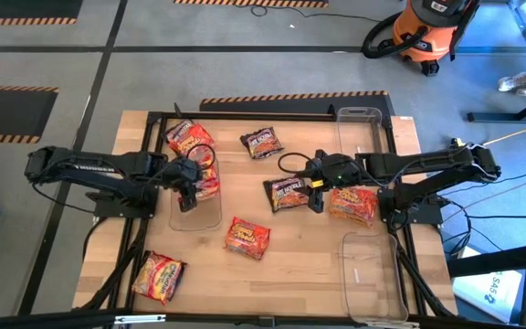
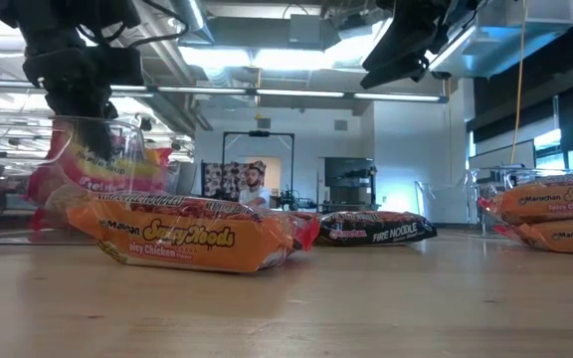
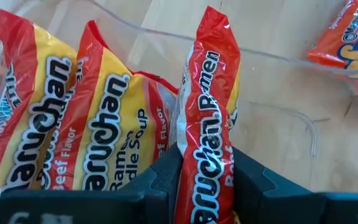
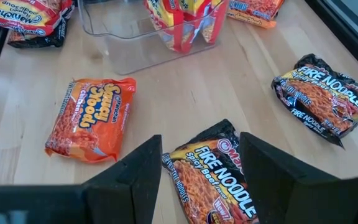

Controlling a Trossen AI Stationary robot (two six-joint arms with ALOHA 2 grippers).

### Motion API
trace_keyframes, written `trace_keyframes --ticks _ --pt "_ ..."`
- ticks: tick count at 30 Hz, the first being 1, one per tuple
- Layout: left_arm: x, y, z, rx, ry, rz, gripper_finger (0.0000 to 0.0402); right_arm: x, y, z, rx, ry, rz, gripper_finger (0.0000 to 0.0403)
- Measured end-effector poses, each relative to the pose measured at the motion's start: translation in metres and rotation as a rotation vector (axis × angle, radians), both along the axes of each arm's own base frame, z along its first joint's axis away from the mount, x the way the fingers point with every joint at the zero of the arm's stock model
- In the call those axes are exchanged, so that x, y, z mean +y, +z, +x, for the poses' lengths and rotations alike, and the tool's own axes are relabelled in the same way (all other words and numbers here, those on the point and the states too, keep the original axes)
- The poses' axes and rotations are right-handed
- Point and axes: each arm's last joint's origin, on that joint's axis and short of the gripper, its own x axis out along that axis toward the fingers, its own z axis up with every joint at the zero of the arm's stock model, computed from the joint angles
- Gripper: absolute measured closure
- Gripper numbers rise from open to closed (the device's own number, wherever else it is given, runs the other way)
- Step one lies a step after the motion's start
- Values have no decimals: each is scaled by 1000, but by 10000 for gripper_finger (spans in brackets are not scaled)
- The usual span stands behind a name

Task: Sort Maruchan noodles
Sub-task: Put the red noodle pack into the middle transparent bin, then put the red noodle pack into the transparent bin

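My left gripper (image 1: 188,185) hangs over the clear bin (image 1: 195,212) left of centre, shut on a red-and-yellow Maruchan packet (image 3: 207,106). Two more red-and-yellow packets (image 3: 98,137) stand on edge in that bin. My right gripper (image 1: 316,190) is open above a dark maroon Fire Noodle packet (image 4: 213,183) lying flat on the table; its fingers stand on either side, and in the low view the gripper (image 2: 406,45) is well above the packet (image 2: 371,229). Other packets lie flat: a second maroon one (image 1: 261,143), orange ones (image 1: 247,238) (image 1: 158,277) (image 1: 352,205), and red-and-yellow ones (image 1: 190,137). My left gripper pinches the red-and-yellow packet between its two fingers (image 3: 164,177), coming from above and pointing down into the bin. It has the packet's upper end (image 3: 209,186), flat faces against the pads. The packet stands on edge below the fingers, beside the other two; its lower end is hidden.
Two more clear bins sit on the right side of the table, one at the far edge (image 1: 362,128) and one at the near edge (image 1: 369,272). A black frame (image 1: 153,119) borders the table. Bare wood lies between the orange packets in the near middle.
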Motion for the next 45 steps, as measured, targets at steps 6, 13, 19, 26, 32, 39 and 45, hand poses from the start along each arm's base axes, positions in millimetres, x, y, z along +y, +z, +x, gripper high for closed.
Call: trace_keyframes --ticks 6,13,19,26,32,39,45 --pt "0 -3 -4 46 12 7 265 0 0 0 0 0 1 212" --pt "1 0 -3 44 44 37 240 0 0 0 0 0 1 212" --pt "2 15 2 -13 47 46 238 0 0 0 -3 3 -2 212" --pt "2 20 3 -24 45 47 191 0 0 0 1 1 0 212" --pt "3 33 5 -46 44 67 161 0 0 0 1 0 1 212" --pt "3 78 13 -202 35 82 163 0 2 1 -24 -8 -3 212" --pt "-6 94 25 -384 -47 29 163 0 4 3 -49 -41 49 205"
